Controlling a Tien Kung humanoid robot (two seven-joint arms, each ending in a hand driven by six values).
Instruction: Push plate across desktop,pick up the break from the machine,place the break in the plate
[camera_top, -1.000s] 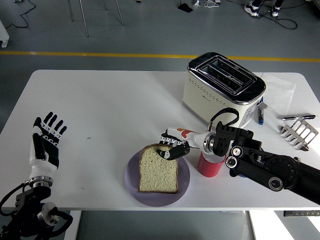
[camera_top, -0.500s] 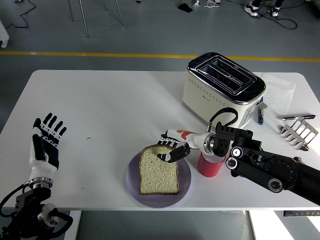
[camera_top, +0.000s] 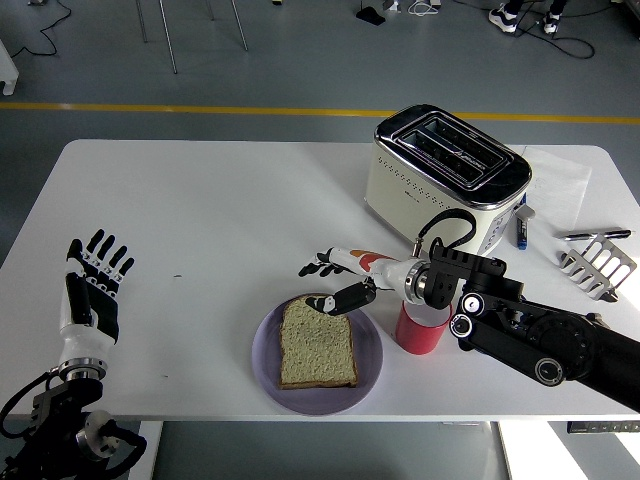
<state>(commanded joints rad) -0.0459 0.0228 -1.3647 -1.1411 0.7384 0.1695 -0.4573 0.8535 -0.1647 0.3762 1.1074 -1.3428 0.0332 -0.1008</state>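
A: What is the right hand (camera_top: 335, 283) doing?

B: It has let go. Half a second ago its fingers were pinched on the top crust of the bread slice; now they are spread apart and lifted just clear of it, the fingertips stretched out to the left beyond the slice's upper edge and one dark finger (camera_top: 343, 298) hanging just above the crust.

A: And the bread slice (camera_top: 317, 342) itself?

B: Directly under and slightly nearer than the hand, lying flat in the lavender plate (camera_top: 366, 371). It has settled a little lower than before and is no longer propped by the fingers.

A: So the placing is done?

B: I would judge so. The release looks complete, and what remains is drawing the arm back without brushing the red cup (camera_top: 420, 328), which stands right below the wrist, touching or nearly touching the forearm.

A: Anything behind the hand?

B: The cream toaster (camera_top: 445, 182), farther back and to the right, its slots empty.

A: The left hand (camera_top: 93, 292)?

B: Well away at the table's left edge, fingers spread, upright, holding nothing.
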